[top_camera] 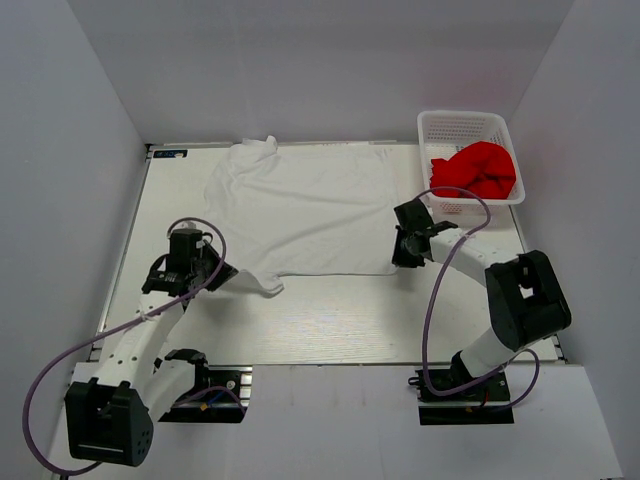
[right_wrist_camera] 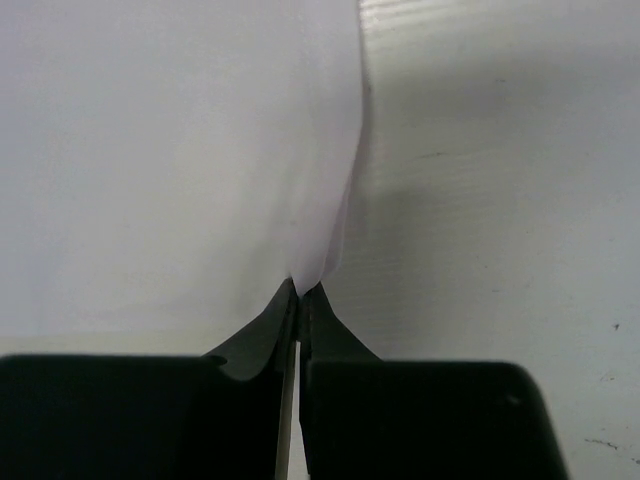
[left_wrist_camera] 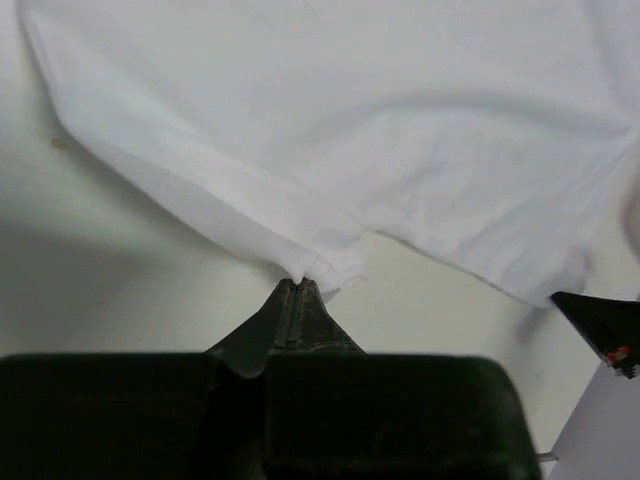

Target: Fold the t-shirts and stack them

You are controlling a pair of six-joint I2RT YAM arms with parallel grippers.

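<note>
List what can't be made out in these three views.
1. Top view: the red t-shirt is bunched in the basket; its own folds and the basket wall hide its lower part.
2. Wrist views: the left gripper and right gripper are shut on the white t-shirt; how much cloth sits inside each pinch is hidden, and frame edges crop the shirt.
3. Top view: the label at far left is too small to read.

White-and-black arms (top_camera: pixel 140 340) trail looping purple cables (top_camera: pixel 426 330) (black tapered fingers (left_wrist_camera: pixel 280 322)).

Flat t-shirt (top_camera: pixel 300 210) on the table (top_camera: pixel 350 325), far half; bunched t-shirt (top_camera: pixel 478 170) in the basket (top_camera: pixel 455 128), far right.
</note>
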